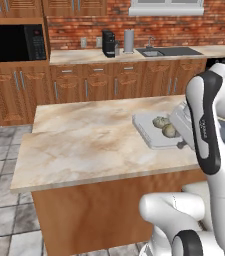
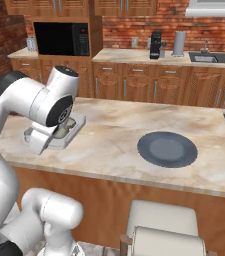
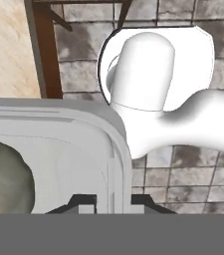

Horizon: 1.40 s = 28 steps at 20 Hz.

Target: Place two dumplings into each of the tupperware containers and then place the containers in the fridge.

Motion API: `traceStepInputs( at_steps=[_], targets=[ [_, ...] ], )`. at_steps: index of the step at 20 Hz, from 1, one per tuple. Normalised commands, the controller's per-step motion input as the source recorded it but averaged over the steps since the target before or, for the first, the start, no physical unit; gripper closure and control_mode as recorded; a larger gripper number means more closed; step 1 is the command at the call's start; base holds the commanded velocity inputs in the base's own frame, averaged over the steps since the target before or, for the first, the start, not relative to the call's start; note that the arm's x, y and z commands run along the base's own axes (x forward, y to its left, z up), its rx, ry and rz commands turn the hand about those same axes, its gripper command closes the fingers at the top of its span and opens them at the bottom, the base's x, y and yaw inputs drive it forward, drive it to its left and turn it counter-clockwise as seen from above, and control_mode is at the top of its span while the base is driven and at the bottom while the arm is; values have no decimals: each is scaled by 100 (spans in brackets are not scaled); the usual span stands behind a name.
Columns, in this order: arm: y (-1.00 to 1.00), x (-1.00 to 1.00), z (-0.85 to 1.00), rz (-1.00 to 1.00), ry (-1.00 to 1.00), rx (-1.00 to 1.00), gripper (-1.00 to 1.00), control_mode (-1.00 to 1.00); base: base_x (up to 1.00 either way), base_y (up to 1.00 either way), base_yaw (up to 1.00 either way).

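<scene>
Gripper (image 3: pixel 112 201) pinches the tray (image 1: pixel 146 131) rim with narrow jaws, two dumplings (image 1: pixel 165 126) inside, grey plate (image 2: pixel 167 149) well right.

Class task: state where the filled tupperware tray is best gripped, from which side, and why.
Probably the thin raised rim of the tray at the end facing the robot, one finger either side of the wall. Two dumplings fill the middle. The gripper straddles that rim.
</scene>
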Motion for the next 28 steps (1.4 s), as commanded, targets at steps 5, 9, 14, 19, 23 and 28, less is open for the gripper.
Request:
traceStepInputs(
  at_steps=[5,9,14,19,23,28],
  targets=[
    [0,0,0,0,0,0,100,100,-61,0,0],
    [0,0,0,0,0,0,100,100,-100,-2,-18],
    [0,0,0,0,0,0,100,100,-53,-2,-83],
    [0,0,0,0,0,0,100,100,-25,0,-93],
    [0,0,0,0,0,0,100,100,0,-11,-75],
    [0,0,0,0,0,0,100,100,6,-30,-64]
  ],
)
